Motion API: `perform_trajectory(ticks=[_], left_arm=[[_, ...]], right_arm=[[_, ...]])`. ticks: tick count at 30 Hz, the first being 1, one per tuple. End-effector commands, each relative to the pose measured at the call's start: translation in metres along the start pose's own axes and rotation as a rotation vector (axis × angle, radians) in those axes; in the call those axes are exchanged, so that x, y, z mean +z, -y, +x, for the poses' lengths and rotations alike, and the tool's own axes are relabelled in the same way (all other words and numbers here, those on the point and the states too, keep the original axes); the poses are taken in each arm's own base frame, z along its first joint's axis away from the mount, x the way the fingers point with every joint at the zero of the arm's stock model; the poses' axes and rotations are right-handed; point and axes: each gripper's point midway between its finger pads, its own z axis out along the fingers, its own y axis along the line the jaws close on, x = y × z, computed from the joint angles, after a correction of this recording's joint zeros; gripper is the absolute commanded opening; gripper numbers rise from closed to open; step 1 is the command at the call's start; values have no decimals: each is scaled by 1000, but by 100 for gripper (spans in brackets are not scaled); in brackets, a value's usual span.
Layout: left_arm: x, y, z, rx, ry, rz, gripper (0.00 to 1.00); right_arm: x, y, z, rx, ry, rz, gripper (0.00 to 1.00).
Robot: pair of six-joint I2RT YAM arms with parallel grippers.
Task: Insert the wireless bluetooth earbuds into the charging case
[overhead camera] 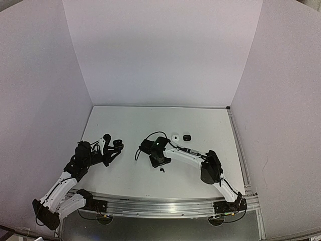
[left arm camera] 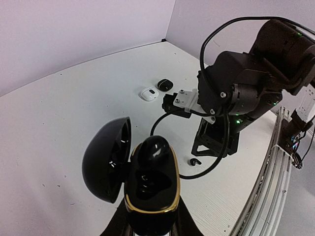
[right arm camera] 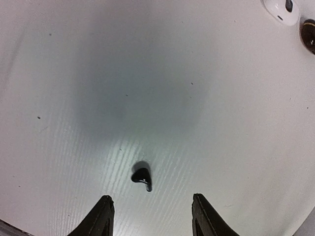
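Near the tabletop's [overhead camera: 125, 175] front edge, a black earbud [right arm camera: 141, 177] is lying loose while your right gripper [right arm camera: 151, 206] is hovering just over it, fingers apart. Toward the left edge, your left gripper [left arm camera: 150, 222] is clamping an open black charging case [left arm camera: 150, 182], its lid [left arm camera: 108, 160] swinging aside. Farther back, a small white case [left arm camera: 148, 93] and a small black case [left arm camera: 164, 84] are sitting side by side.

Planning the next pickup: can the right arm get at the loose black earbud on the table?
Probably yes. The right gripper hangs open over the black earbud, which lies by itself on the table, roughly centred between the fingers, with nothing in between to block a descent.
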Motion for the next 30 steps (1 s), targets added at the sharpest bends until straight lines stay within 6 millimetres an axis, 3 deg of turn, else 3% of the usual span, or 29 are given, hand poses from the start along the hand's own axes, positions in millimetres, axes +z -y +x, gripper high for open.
perform_trajectory(ticks=[1, 3, 13, 30], left_arm=[[-3, 0, -13, 25, 50, -5, 0], [-3, 0, -13, 24, 48, -5, 0], [-1, -1, -13, 24, 48, -5, 0], [-1, -2, -13, 24, 48, -13, 0]], right_arm=[[7, 1, 16, -25, -33, 133, 44], [13, -3, 19, -22, -52, 122, 38], [39, -15, 28, -16, -106, 97, 26], [55, -2, 31, -8, -150, 116, 12]])
